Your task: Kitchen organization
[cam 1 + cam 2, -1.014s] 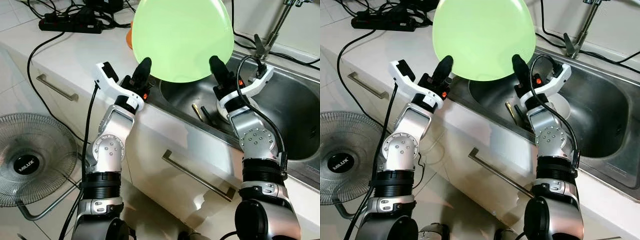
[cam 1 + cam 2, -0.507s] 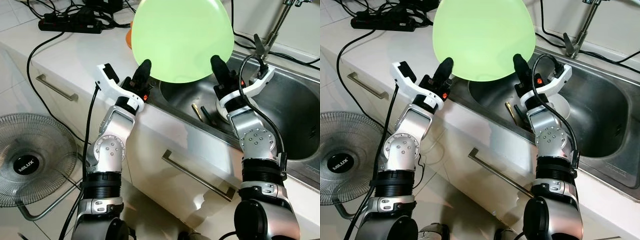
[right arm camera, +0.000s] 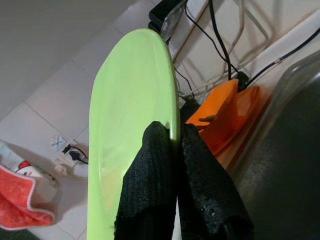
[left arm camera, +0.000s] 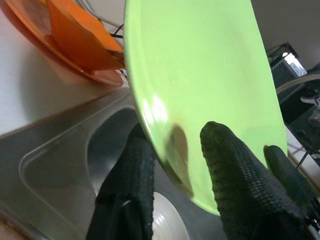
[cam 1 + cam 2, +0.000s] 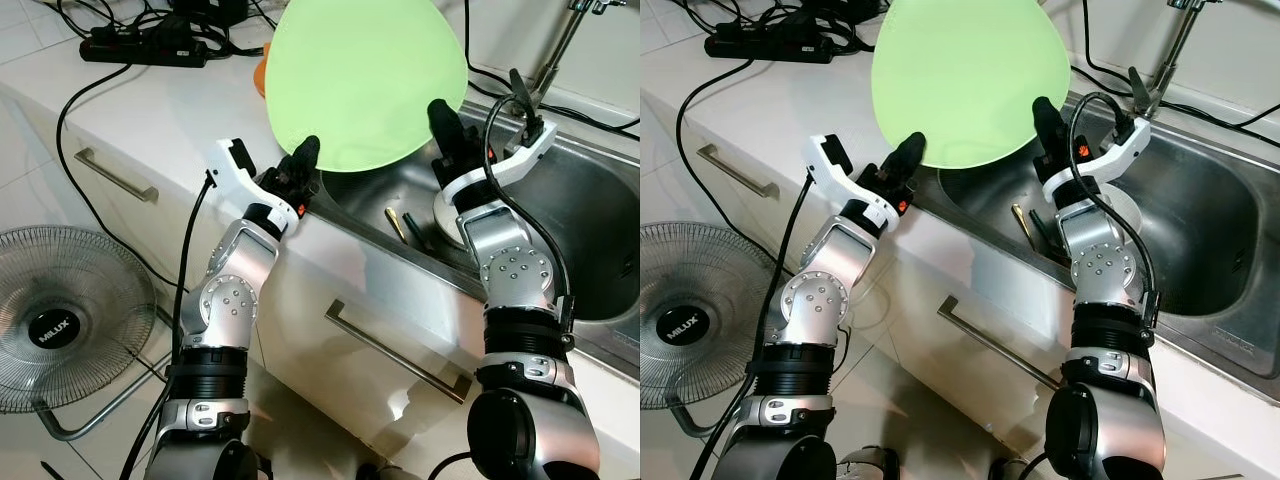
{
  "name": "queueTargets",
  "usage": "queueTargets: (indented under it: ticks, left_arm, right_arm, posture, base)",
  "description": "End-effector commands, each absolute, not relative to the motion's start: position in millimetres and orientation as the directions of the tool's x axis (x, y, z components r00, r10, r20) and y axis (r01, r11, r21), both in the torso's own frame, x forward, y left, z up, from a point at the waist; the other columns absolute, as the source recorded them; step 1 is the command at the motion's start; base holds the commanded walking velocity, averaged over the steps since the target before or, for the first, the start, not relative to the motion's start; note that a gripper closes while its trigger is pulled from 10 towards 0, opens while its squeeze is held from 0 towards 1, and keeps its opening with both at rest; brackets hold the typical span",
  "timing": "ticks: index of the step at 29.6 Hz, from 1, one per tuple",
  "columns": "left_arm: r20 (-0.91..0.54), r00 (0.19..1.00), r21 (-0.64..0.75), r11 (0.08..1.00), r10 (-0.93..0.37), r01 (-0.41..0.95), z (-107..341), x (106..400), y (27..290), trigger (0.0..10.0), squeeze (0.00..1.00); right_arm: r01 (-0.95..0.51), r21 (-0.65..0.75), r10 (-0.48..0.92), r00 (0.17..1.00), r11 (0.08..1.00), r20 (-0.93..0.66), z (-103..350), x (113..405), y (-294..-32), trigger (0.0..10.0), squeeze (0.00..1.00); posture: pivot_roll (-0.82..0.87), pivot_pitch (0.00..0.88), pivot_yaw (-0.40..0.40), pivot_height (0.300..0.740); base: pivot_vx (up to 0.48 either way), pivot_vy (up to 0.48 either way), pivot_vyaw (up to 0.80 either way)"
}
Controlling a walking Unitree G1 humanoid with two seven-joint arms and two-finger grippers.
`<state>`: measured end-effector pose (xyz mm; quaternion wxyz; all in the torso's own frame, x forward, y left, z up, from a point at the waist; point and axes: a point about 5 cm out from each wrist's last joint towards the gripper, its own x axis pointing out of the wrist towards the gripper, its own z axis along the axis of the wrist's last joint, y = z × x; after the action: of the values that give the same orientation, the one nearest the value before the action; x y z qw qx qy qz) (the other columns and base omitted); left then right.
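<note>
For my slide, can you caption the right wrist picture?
Right tool pinching the green plate's rim, orange plate behind.

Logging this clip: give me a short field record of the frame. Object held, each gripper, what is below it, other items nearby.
held object: green plate, tilted up on edge over the sink
right gripper: shut on the plate rim
left gripper: fingers either side of the plate's lower edge, contact unclear
below: steel sink with white dish and utensils
nearby: orange plate on counter, power strip, faucet, floor fan
</note>
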<state>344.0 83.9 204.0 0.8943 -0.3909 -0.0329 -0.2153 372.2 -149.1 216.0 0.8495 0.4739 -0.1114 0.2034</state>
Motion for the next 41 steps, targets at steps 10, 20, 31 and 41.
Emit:
queueTargets:
  ticks: [10, 20, 31, 41]
  left_arm:
    - [0.220, 0.898, -0.655, 0.625, -0.380, 0.425, 205, 344, 79, 10.0, 0.00]
    - [0.220, 0.898, -0.655, 0.625, -0.380, 0.425, 205, 344, 79, 10.0, 0.00]
    - [0.220, 0.898, -0.655, 0.625, -0.380, 0.425, 205, 344, 79, 10.0, 0.00]
    - [0.213, 0.900, -0.654, 0.629, -0.380, 0.420, 204, 343, 80, 10.0, 0.00]
  right_arm:
    - [-0.389, 0.810, 0.105, 0.917, 0.440, 0.384, 229, 382, -167, 0.0, 0.00]
    - [-0.389, 0.810, 0.105, 0.917, 0.440, 0.384, 229, 382, -167, 0.0, 0.00]
    - [-0.389, 0.810, 0.105, 0.917, 0.440, 0.384, 229, 382, -167, 0.0, 0.00]
    - [-0.206, 0.905, -0.085, 0.963, 0.372, 0.254, 217, 391, -197, 0.0, 0.00]
  posture:
    - [0.09, 0.065, -0.004, 0.740]
    - [0.09, 0.065, -0.004, 0.740]
    - [0.09, 0.065, -0.004, 0.740]
    - [0.10, 0.072, -0.011, 0.740]
  base:
    - [0.000, 0.000, 0.00]
    - [0.000, 0.000, 0.00]
    - [0.000, 0.000, 0.00]
    - [0.000, 0.000, 0.00]
